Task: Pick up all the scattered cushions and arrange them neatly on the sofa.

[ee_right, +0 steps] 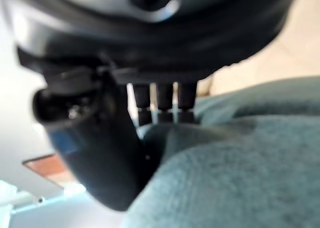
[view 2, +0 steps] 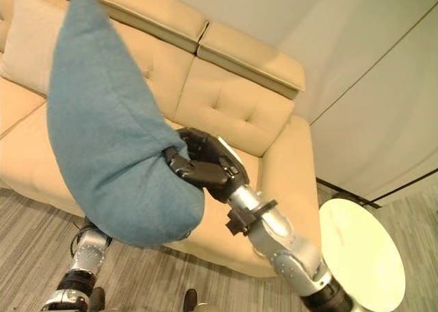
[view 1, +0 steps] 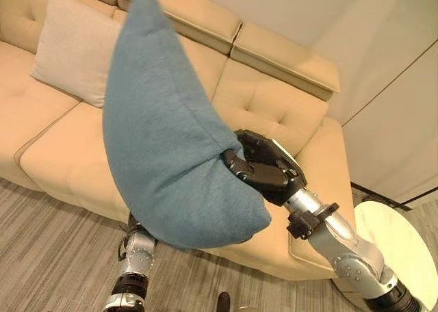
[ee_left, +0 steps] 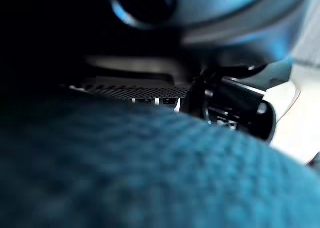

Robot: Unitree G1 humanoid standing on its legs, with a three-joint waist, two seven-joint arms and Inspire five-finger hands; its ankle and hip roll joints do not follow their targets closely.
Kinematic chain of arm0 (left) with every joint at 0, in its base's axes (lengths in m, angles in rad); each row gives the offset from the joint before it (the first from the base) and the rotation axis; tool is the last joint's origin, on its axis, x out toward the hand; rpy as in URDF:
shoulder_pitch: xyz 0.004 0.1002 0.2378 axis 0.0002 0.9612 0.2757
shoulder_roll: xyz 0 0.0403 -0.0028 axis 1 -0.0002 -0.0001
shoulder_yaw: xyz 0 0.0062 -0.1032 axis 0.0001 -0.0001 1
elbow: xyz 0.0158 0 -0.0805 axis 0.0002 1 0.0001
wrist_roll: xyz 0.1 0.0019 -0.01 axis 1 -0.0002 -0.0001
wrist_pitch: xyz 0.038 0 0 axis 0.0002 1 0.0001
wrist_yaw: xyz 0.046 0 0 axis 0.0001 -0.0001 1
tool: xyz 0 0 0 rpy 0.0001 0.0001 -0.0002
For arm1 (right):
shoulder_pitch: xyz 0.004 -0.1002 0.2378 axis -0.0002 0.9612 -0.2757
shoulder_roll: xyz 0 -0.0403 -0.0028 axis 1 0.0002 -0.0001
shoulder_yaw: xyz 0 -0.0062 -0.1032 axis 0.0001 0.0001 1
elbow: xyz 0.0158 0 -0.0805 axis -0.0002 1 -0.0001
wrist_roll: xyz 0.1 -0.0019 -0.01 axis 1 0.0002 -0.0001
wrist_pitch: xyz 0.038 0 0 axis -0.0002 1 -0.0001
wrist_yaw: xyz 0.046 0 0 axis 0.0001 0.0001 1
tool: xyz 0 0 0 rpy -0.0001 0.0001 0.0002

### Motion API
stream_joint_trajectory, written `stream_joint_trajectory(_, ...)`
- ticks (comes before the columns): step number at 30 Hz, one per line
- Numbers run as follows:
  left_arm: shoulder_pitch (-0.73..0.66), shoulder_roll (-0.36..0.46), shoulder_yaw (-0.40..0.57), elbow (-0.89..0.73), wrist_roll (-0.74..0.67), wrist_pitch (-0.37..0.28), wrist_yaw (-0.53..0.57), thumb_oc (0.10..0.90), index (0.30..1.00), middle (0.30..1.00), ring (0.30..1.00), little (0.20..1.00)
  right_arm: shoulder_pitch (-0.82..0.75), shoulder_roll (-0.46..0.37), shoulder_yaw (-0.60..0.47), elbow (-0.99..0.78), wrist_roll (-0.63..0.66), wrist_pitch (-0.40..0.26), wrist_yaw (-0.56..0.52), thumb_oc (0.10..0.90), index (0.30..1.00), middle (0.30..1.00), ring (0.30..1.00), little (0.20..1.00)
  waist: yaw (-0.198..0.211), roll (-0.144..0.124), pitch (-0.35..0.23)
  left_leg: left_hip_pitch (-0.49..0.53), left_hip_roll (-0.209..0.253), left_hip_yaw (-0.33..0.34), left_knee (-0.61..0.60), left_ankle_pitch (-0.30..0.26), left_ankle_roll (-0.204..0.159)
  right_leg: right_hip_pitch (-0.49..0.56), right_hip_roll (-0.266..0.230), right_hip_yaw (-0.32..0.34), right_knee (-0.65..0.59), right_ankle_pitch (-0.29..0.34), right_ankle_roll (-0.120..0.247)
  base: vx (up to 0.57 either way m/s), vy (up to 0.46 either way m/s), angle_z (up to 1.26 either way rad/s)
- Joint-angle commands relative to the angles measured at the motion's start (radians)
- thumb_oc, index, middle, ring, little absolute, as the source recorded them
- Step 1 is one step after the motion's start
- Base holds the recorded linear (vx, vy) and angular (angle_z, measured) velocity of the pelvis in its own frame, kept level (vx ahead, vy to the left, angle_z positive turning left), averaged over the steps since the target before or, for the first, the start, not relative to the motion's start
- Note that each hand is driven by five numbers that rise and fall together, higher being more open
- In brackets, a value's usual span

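A blue cushion (view 2: 109,137) hangs upright, held off the floor before the cream sofa (view 2: 233,100); the right hand (view 2: 205,163) grips its lower edge, fingers (view 2: 179,165) curled into the fabric; a pale cushion (view 2: 24,52) leans on the sofa back behind; a round white side table stands beside the sofa's arm.

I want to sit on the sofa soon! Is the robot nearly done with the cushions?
One beige cushion already leans on the sofa. The blue cushion is up in the air, pinched by the right robot hand. It still has to be set down there.
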Motion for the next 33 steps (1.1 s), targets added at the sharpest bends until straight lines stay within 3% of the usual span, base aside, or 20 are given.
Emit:
stream_joint_trajectory(1, -0.089, -0.013, -0.137, -0.165, 0.032, 0.004, -0.107, 0.400, 0.300, 0.300, 0.300, 0.300, -0.054, 0.048, -0.052, -0.092, 0.074, -0.167, 0.030, 0.400, 0.300, 0.300, 0.300, 0.300, 0.001, -0.012, -0.125, 0.014, 0.018, 0.036, 0.005, -0.098, 0.023, -0.065, -0.010, -0.039, 0.066, -0.049, 0.039, -0.02, 0.000, 0.03)
stream_joint_trajectory(4, -0.022, 0.005, -0.199, -0.248, 0.050, 0.029, -0.138, 0.400, 0.300, 0.300, 0.300, 0.300, -0.052, 0.023, -0.075, -0.079, 0.068, -0.157, 0.033, 0.400, 0.300, 0.300, 0.300, 0.300, 0.014, 0.001, -0.120, 0.009, 0.016, 0.029, 0.004, -0.096, 0.026, -0.063, -0.011, -0.048, 0.062, -0.046, 0.038, -0.01, 0.020, 0.06)
stream_joint_trajectory(6, 0.076, 0.044, -0.243, -0.365, 0.089, 0.060, -0.180, 0.400, 0.300, 0.300, 0.300, 0.300, -0.035, -0.018, -0.141, -0.026, 0.040, -0.138, 0.026, 0.400, 0.300, 0.300, 0.300, 0.300, 0.031, 0.032, -0.114, 0.004, 0.009, 0.022, 0.006, -0.093, 0.030, -0.055, -0.016, -0.058, 0.055, -0.042, 0.040, 0.02, 0.050, 0.09)
stream_joint_trajectory(7, 0.077, 0.044, -0.244, -0.366, 0.090, 0.061, -0.180, 0.400, 0.300, 0.300, 0.300, 0.300, -0.034, -0.018, -0.141, -0.025, 0.040, -0.138, 0.027, 0.400, 0.300, 0.300, 0.300, 0.300, 0.032, 0.033, -0.114, 0.005, 0.009, 0.023, 0.006, -0.093, 0.030, -0.055, -0.016, -0.058, 0.055, -0.042, 0.040, 0.03, 0.039, 0.08)
stream_joint_trajectory(10, 0.113, 0.082, -0.211, -0.415, 0.117, 0.063, -0.200, 0.400, 0.300, 0.300, 0.300, 0.300, 0.003, -0.063, -0.199, 0.028, -0.029, -0.098, 0.046, 0.400, 0.300, 0.300, 0.300, 0.300, 0.035, 0.057, -0.114, 0.009, 0.003, 0.021, 0.006, -0.095, 0.031, -0.047, -0.023, -0.061, 0.047, -0.038, 0.044, 0.04, 0.051, 0.08)
stream_joint_trajectory(11, 0.134, 0.109, -0.184, -0.451, 0.135, 0.060, -0.209, 0.400, 0.300, 0.300, 0.300, 0.300, 0.042, -0.078, -0.227, 0.082, -0.079, -0.075, 0.069, 0.400, 0.300, 0.300, 0.300, 0.300, 0.034, 0.077, -0.113, 0.014, -0.005, 0.022, 0.010, -0.101, 0.034, -0.042, -0.032, -0.060, 0.044, -0.034, 0.046, 0.04, 0.062, 0.06)
stream_joint_trajectory(12, 0.134, 0.109, -0.185, -0.451, 0.135, 0.060, -0.209, 0.400, 0.300, 0.300, 0.300, 0.300, 0.043, -0.078, -0.227, 0.082, -0.079, -0.075, 0.069, 0.400, 0.300, 0.300, 0.300, 0.300, 0.035, 0.078, -0.113, 0.015, -0.005, 0.022, 0.010, -0.101, 0.034, -0.041, -0.032, -0.059, 0.044, -0.034, 0.046, 0.07, 0.108, 0.03)
stream_joint_trajectory(13, 0.137, 0.146, -0.152, -0.474, 0.178, 0.054, -0.212, 0.400, 0.300, 0.300, 0.300, 0.300, 0.074, -0.094, -0.248, 0.145, -0.134, -0.050, 0.091, 0.400, 0.300, 0.300, 0.300, 0.300, 0.033, 0.096, -0.112, 0.022, -0.015, 0.025, 0.015, -0.110, 0.038, -0.035, -0.045, -0.055, 0.038, -0.027, 0.052, 0.06, 0.092, 0.02)
stream_joint_trajectory(18, 0.091, 0.225, -0.108, -0.484, 0.261, 0.046, -0.242, 0.400, 0.300, 0.300, 0.300, 0.300, 0.104, -0.068, -0.243, 0.266, -0.251, -0.014, 0.147, 0.400, 0.300, 0.300, 0.300, 0.300, 0.032, 0.128, -0.108, 0.024, -0.053, 0.036, 0.056, -0.144, 0.055, -0.032, -0.085, -0.030, 0.021, 0.010, 0.070, 0.05, 0.118, -0.03)
stream_joint_trajectory(21, 0.062, 0.252, -0.113, -0.473, 0.293, 0.036, -0.253, 0.400, 0.300, 0.300, 0.300, 0.300, 0.108, -0.038, -0.244, 0.300, -0.290, 0.002, 0.163, 0.400, 0.300, 0.300, 0.300, 0.300, 0.029, 0.132, -0.102, 0.012, -0.077, 0.040, 0.091, -0.168, 0.067, -0.040, -0.114, -0.017, 0.023, 0.035, 0.083, 0.02, 0.159, -0.07)
stream_joint_trajectory(24, -0.027, 0.260, -0.165, -0.458, 0.337, 0.034, -0.260, 0.400, 0.300, 0.300, 0.300, 0.300, 0.133, 0.029, -0.235, 0.329, -0.347, 0.016, 0.193, 0.400, 0.300, 0.300, 0.300, 0.300, 0.017, 0.146, -0.085, -0.020, -0.135, 0.031, 0.154, -0.215, 0.107, -0.062, -0.179, 0.001, 0.097, 0.043, 0.100, 0.03, 0.256, -0.06)
stream_joint_trajectory(25, -0.049, 0.253, -0.185, -0.459, 0.345, 0.042, -0.264, 0.400, 0.300, 0.300, 0.300, 0.300, 0.149, 0.050, -0.237, 0.333, -0.358, 0.025, 0.196, 0.400, 0.300, 0.300, 0.300, 0.300, 0.014, 0.148, -0.076, -0.029, -0.147, 0.023, 0.169, -0.223, 0.121, -0.077, -0.189, 0.006, 0.157, 0.040, 0.095, -0.01, 0.305, 0.03)
stream_joint_trajectory(26, -0.081, 0.241, -0.221, -0.460, 0.359, 0.043, -0.259, 0.400, 0.300, 0.300, 0.300, 0.300, 0.143, 0.084, -0.222, 0.345, -0.371, 0.026, 0.189, 0.400, 0.300, 0.300, 0.300, 0.300, 0.006, 0.161, -0.040, -0.023, -0.157, 0.029, 0.193, -0.243, 0.146, -0.135, -0.204, 0.003, 0.299, 0.077, 0.086, -0.01, 0.213, 0.03)
stream_joint_trajectory(27, -0.083, 0.241, -0.221, -0.459, 0.359, 0.043, -0.259, 0.400, 0.300, 0.300, 0.300, 0.300, 0.142, 0.084, -0.222, 0.346, -0.371, 0.026, 0.189, 0.400, 0.300, 0.300, 0.300, 0.300, 0.008, 0.159, -0.040, -0.024, -0.159, 0.032, 0.195, -0.245, 0.147, -0.140, -0.206, 0.007, 0.305, 0.075, 0.087, 0.01, 0.297, 0.03)
stream_joint_trajectory(28, -0.100, 0.224, -0.249, -0.480, 0.373, 0.049, -0.248, 0.400, 0.300, 0.300, 0.300, 0.300, 0.130, 0.108, -0.207, 0.346, -0.395, 0.022, 0.186, 0.400, 0.300, 0.300, 0.300, 0.300, 0.004, 0.185, -0.002, -0.003, -0.157, 0.056, 0.201, -0.260, 0.168, -0.188, -0.227, -0.058, 0.436, 0.099, 0.079, 0.02, 0.157, -0.05)
stream_joint_trajectory(30, -0.110, 0.217, -0.269, -0.487, 0.390, 0.054, -0.250, 0.400, 0.300, 0.300, 0.300, 0.300, 0.132, 0.124, -0.206, 0.336, -0.391, 0.025, 0.182, 0.400, 0.300, 0.300, 0.300, 0.300, -0.006, 0.188, 0.005, 0.017, -0.162, 0.065, 0.194, -0.268, 0.172, -0.206, -0.219, -0.081, 0.477, 0.077, 0.072, 0.17, 0.167, -0.21)
stream_joint_trajectory(31, -0.119, 0.196, -0.297, -0.482, 0.411, 0.056, -0.246, 0.400, 0.300, 0.300, 0.300, 0.300, 0.130, 0.133, -0.206, 0.329, -0.382, 0.009, 0.171, 0.400, 0.300, 0.300, 0.300, 0.300, -0.025, 0.189, 0.007, 0.051, -0.178, 0.071, 0.181, -0.282, 0.175, -0.238, -0.183, -0.113, 0.456, 0.048, 0.061, 0.24, 0.119, -0.19)
stream_joint_trajectory(33, -0.119, 0.195, -0.297, -0.482, 0.412, 0.056, -0.246, 0.400, 0.300, 0.300, 0.300, 0.300, 0.130, 0.132, -0.206, 0.329, -0.382, 0.009, 0.171, 0.400, 0.300, 0.300, 0.300, 0.300, -0.025, 0.190, 0.010, 0.055, -0.176, 0.071, 0.181, -0.284, 0.174, -0.235, -0.182, -0.114, 0.457, 0.045, 0.061, 0.18, 0.024, -0.29)
